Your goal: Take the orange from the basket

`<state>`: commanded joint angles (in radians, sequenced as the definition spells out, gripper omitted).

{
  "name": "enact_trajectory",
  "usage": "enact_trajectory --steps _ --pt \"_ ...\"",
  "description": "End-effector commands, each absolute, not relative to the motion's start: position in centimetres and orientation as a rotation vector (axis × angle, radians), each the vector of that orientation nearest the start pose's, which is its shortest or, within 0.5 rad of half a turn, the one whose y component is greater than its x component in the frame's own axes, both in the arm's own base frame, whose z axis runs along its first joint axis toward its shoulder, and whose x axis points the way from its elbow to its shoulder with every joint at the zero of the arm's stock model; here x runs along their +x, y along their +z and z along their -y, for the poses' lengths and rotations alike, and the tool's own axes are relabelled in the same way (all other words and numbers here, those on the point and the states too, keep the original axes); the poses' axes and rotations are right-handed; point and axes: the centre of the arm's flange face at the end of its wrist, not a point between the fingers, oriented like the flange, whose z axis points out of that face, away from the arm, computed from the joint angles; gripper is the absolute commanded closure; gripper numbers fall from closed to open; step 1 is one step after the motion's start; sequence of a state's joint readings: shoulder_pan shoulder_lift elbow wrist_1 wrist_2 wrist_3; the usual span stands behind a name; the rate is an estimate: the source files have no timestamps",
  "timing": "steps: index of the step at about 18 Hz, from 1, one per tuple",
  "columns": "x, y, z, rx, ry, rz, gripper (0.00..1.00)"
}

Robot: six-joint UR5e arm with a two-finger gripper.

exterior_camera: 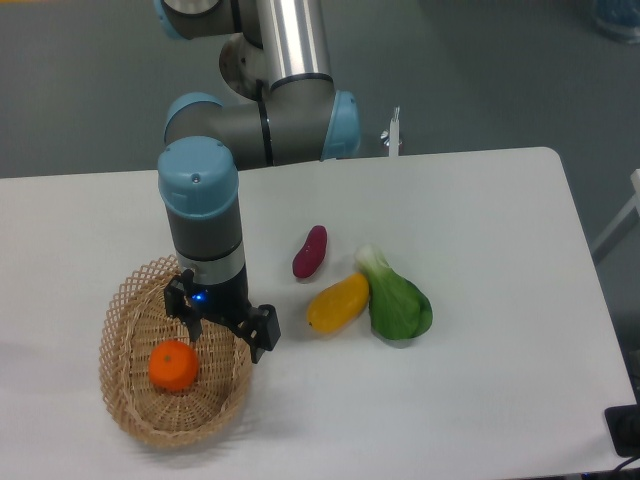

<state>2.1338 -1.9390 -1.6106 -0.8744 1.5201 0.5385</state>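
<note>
The gripper (222,335) points straight down over the wicker basket (125,405), its fingers spread apart with nothing between them. One dark finger (262,333) hangs just past the basket's near-right rim, the other (186,308) sits upper-left, inside the rim line. The orange (173,366) lies on the basket's woven bottom, just below and slightly to the left of the open fingers, apart from them; whether any fingertip touches it cannot be told from this angle. Out to the right of the tool, on the white table (480,380), lie a purple sweet potato (309,252), a yellow-orange mango (338,303) and a green bok choy (396,299), the mango touching the bok choy.
</note>
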Motion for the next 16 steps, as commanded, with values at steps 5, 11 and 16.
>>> enact_trajectory --steps 5,11,16 --pt "-22.4 33.5 -61.2 -2.864 0.147 0.037 0.00" --pt "-22.4 33.1 -61.4 -2.867 0.136 0.074 0.00" --pt "-22.1 31.3 -63.2 -2.875 0.109 0.137 0.00"
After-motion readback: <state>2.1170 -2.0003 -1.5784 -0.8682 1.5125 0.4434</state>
